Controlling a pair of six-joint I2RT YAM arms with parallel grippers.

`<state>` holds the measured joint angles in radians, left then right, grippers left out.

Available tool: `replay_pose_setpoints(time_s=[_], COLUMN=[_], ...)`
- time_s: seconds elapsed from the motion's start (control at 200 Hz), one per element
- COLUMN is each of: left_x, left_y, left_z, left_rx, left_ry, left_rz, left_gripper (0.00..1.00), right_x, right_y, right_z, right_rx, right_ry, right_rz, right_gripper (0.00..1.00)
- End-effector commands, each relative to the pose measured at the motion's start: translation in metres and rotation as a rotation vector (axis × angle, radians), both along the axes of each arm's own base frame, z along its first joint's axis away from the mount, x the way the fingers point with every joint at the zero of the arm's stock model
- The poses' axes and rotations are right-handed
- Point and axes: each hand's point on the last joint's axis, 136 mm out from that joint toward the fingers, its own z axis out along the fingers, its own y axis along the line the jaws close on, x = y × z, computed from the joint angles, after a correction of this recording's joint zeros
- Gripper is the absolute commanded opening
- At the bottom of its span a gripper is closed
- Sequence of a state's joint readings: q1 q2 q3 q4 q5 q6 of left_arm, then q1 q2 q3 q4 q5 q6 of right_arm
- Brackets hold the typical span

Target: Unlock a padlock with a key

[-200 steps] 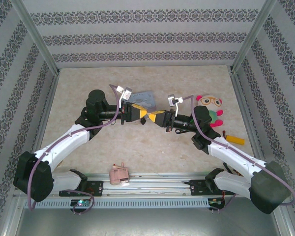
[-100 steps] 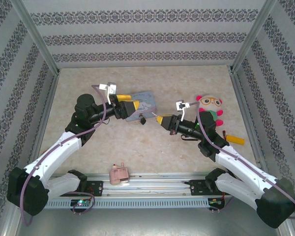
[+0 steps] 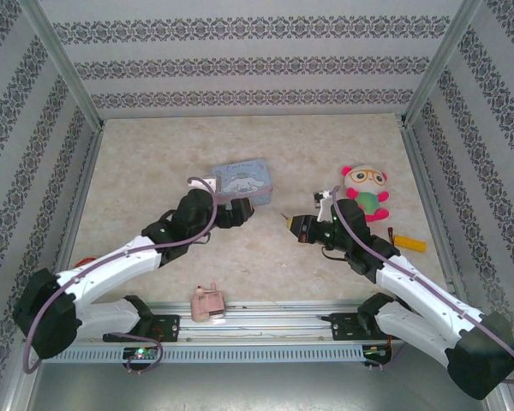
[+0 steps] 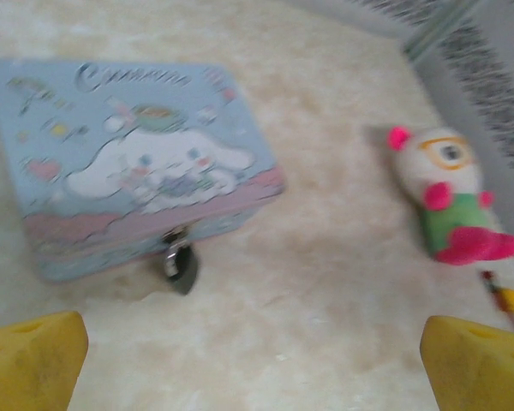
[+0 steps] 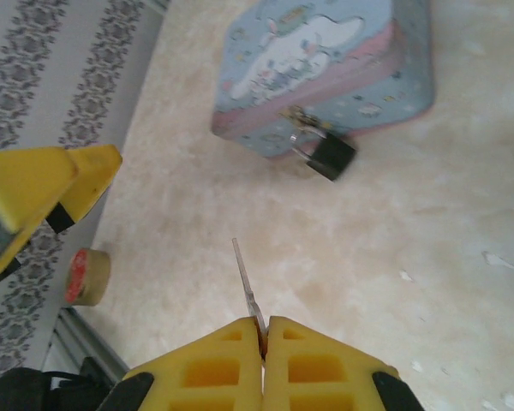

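Left fingers [image 4: 34, 360]: spread wide, holding nothing and touching nothing; they hover above the counter [image 4: 325, 300], short of the tin [image 4: 128, 163].
Risk on the left: you have no hold on the padlock [image 5: 325, 154]. Any push from the key [image 5: 247, 282] would, I judge, swing it on the clasp or shove the tin back.
Tin: closed and flat on the counter, clasp side facing the arms.
Padlock: hooked by its shackle through the tin's clasp, its dark body tilted against the counter just beside the tin's front wall (which way the keyhole faces I cannot tell).
Key: pinched at its head, with the blade sticking out free toward the padlock. It is well apart from the padlock and leans a little to one side.
Right fingers [image 5: 231, 360]: closed tight on the key's head, touching nothing else.
Risk on the right: your grip takes only the key's end. If the thin blade meets the lock off-axis it could twist between the fingers or slip out, and you would miss the keyhole.
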<state>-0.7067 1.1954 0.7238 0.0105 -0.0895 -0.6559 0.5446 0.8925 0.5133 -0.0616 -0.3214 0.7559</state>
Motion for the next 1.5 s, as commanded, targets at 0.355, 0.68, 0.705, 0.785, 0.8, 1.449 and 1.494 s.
replay_pose_setpoints(time_s=[0.355, 0.68, 0.705, 0.785, 0.8, 1.449, 1.494], left_x=[0.019, 0.043, 0.045, 0.048, 0.048, 0.055, 0.051], left_y=[-0.010, -0.020, -0.020, -0.017, -0.017, 0.009, 0.011], left_z=[-0.092, -0.120, -0.121, -0.126, -0.128, -0.133, -0.132], left_rx=[0.158, 0.294, 0.300, 0.327, 0.333, 0.571, 0.571], left_ry=[0.178, 0.241, 0.239, 0.249, 0.253, 0.241, 0.247], left_rz=[0.170, 0.265, 0.270, 0.310, 0.314, 0.360, 0.355], left_gripper=[0.89, 0.89, 0.89, 0.87, 0.87, 0.71, 0.70], right_x=[0.013, 0.021, 0.021, 0.023, 0.024, 0.035, 0.035], right_y=[-0.032, -0.045, -0.045, -0.047, -0.048, -0.044, -0.043], right_z=[-0.028, -0.027, -0.026, -0.024, -0.023, -0.020, -0.019], right_rx=[-0.059, -0.038, -0.036, -0.032, -0.031, -0.011, -0.011], right_ry=[0.053, 0.045, 0.042, 0.035, 0.032, 0.026, 0.026], right_rz=[-0.107, -0.131, -0.133, -0.138, -0.139, -0.124, -0.122], right_gripper=[0.00, 0.00, 0.00, 0.00, 0.00, 0.00, 0.00])
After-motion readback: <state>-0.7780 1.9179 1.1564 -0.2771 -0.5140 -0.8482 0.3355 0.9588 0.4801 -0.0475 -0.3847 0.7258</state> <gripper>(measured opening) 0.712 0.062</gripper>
